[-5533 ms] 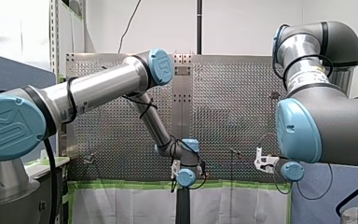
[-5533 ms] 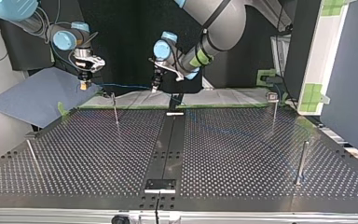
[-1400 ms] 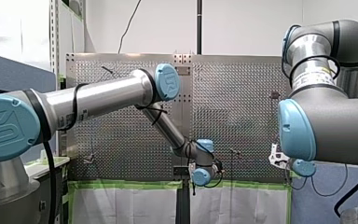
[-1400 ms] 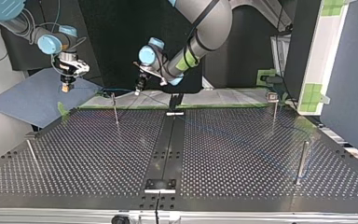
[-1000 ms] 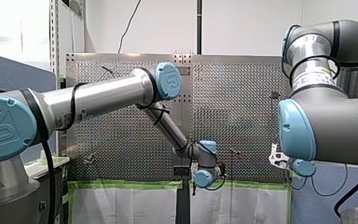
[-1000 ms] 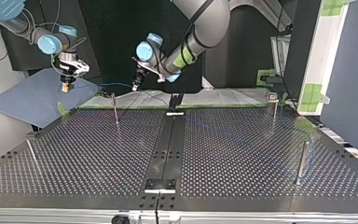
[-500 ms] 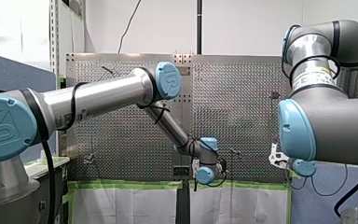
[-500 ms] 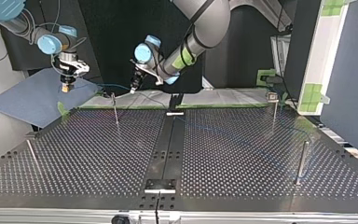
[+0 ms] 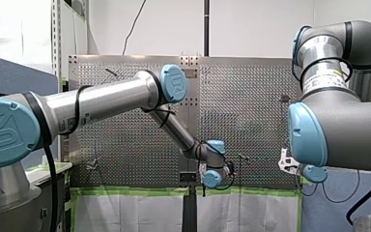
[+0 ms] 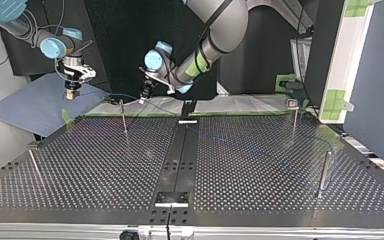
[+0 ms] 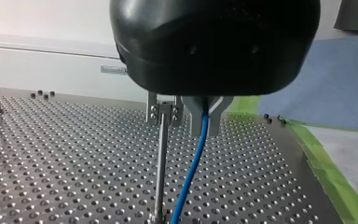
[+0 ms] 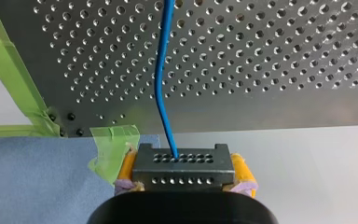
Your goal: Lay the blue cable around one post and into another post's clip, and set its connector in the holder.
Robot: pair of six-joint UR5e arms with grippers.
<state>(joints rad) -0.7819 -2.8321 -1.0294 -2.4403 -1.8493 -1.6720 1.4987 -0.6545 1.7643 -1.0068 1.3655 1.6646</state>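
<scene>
The perforated tabletop [image 10: 105, 165] is seen across the top view, and a thin clip post [image 10: 123, 119] standing near its far edge is taken as the landmark. The left arm [image 10: 215, 30] is positioned just beside that post, on the side towards the tabletop's middle strip. The right arm [image 10: 55, 46] is held well away on the post's other side, past the tabletop's edge and above a blue mat [image 10: 30, 107].

The left jaws are closed narrowly on the blue cable [image 11: 195, 161] at about the height of the post's clip [image 11: 164, 112]. In the left wrist view the cable is seen hanging from them just beside the post's shaft, apart from the clip, and running out of the bottom of the picture.

The right jaws, fitted with yellow pads [image 12: 240, 169], are clamped on the black connector [image 12: 182, 167], well apart from the post. From it the cable is led out over the tabletop's edge, near a patch of green tape [image 12: 109, 144].
</scene>
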